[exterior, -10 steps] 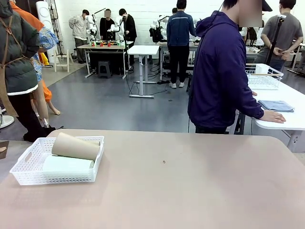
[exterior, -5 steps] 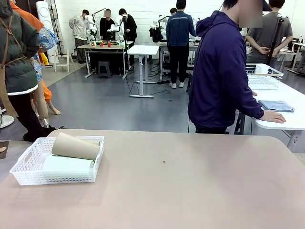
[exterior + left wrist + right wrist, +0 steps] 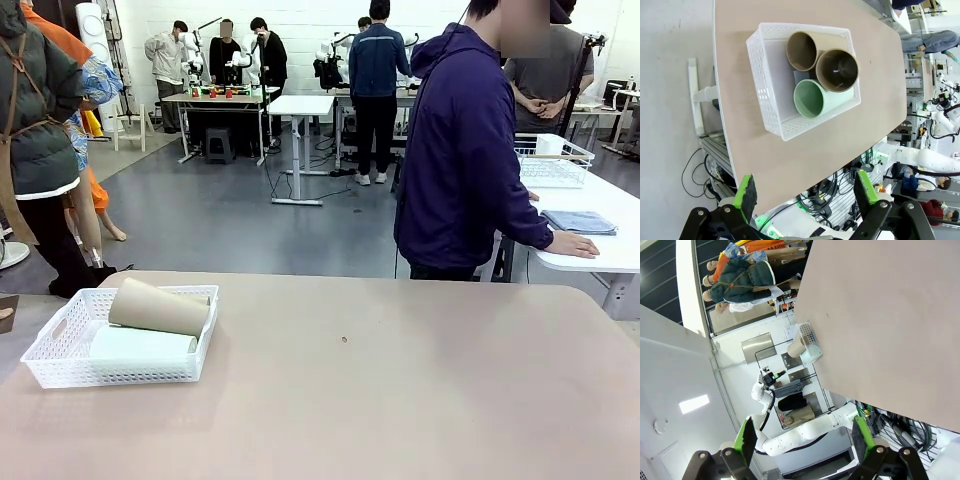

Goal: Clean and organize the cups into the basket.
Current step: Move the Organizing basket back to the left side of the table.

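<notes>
The white lattice basket [image 3: 110,372] sits at the table's back left. Three cups lie on their sides inside it. In the front view a tan cup [image 3: 158,306] rests on top of the pale mint cup [image 3: 140,343]. The left wrist view looks into the basket [image 3: 762,80] at the open mouths of a tan cup [image 3: 802,50], a darker brown cup [image 3: 837,70] and the mint cup [image 3: 810,98]. My left gripper [image 3: 806,190] hangs open well off the table's edge. My right gripper [image 3: 803,437] is open too, far from the basket [image 3: 807,332].
A person in a purple jacket [image 3: 460,150] stands at the far side, one hand on a neighbouring white table [image 3: 600,250] beside a blue cloth [image 3: 578,221] and a wire basket [image 3: 553,160]. The tan tabletop [image 3: 400,390] is bare right of the basket.
</notes>
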You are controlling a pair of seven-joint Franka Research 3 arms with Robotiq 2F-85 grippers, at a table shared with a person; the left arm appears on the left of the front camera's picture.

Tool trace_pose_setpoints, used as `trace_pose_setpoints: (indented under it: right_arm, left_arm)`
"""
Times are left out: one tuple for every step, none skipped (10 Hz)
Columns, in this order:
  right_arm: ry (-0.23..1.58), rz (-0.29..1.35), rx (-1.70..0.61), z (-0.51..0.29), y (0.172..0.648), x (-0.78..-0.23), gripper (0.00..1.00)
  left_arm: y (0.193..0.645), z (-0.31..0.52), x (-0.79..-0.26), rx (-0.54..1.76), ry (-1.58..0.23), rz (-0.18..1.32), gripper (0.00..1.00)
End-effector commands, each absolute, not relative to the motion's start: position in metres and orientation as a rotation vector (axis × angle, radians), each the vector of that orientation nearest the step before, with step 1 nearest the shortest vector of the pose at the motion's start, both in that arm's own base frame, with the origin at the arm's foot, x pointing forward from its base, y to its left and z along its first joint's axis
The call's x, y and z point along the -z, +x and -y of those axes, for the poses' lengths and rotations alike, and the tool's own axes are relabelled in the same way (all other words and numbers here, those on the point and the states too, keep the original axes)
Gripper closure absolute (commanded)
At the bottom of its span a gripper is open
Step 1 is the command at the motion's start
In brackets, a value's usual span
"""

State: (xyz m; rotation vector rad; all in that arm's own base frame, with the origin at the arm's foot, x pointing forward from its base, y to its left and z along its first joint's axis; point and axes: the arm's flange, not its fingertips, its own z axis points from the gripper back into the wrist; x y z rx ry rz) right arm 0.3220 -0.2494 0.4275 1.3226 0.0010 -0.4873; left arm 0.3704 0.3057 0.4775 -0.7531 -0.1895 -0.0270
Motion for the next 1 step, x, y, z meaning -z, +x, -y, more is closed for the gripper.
trace_pose_setpoints:
  right_arm:
    - [1.320, 0.003, 0.490, 0.2456, 0.3204, -0.4284, 0.00]
  left_arm:
    - [0.3700, -0.3059, -0.4794, 0.014, -0.754, 0.190, 0.00]
